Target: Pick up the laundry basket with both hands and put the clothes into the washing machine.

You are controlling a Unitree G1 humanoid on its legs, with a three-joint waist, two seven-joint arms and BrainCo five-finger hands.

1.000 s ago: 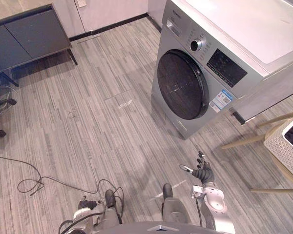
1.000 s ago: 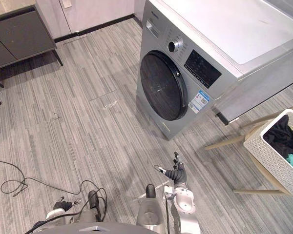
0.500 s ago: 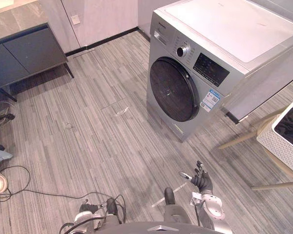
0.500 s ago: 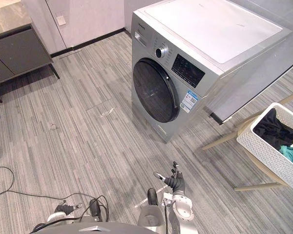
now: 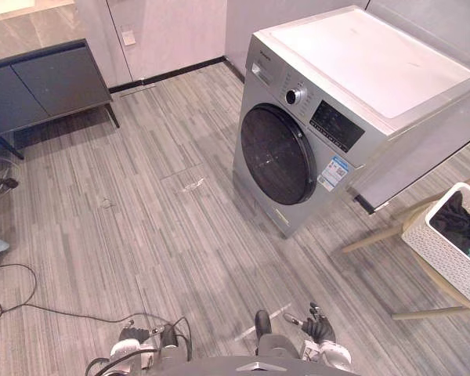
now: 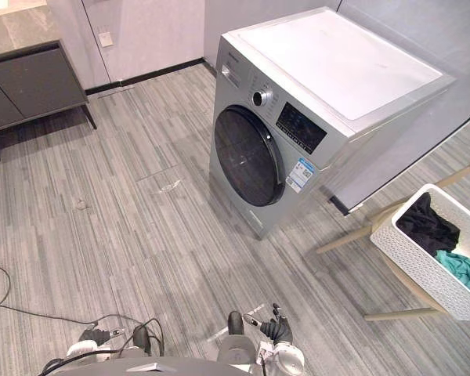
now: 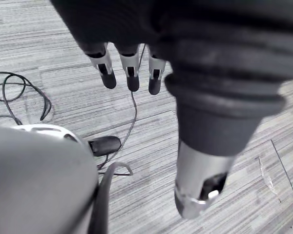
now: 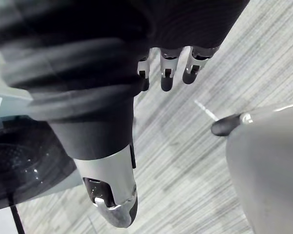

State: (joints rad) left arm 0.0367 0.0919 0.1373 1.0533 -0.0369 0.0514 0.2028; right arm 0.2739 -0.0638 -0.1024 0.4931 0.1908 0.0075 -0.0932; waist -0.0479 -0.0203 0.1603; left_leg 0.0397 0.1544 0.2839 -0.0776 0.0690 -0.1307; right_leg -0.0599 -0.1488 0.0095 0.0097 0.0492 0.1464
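White lattice laundry basket [image 6: 410, 262] stands at the right beside the washing machine [image 6: 313, 117], cut off by the edge, with dark and teal clothes [image 6: 428, 224] inside. Right hand [image 6: 276, 330] and left hand [image 7: 132, 73] hang low, well apart from it, fingers loosely straight, holding nothing.

Plank floor [image 5: 180, 235] — bears washing machine [image 5: 345, 110] (door [image 5: 278, 154] shut), dark cabinet [image 5: 39, 86].
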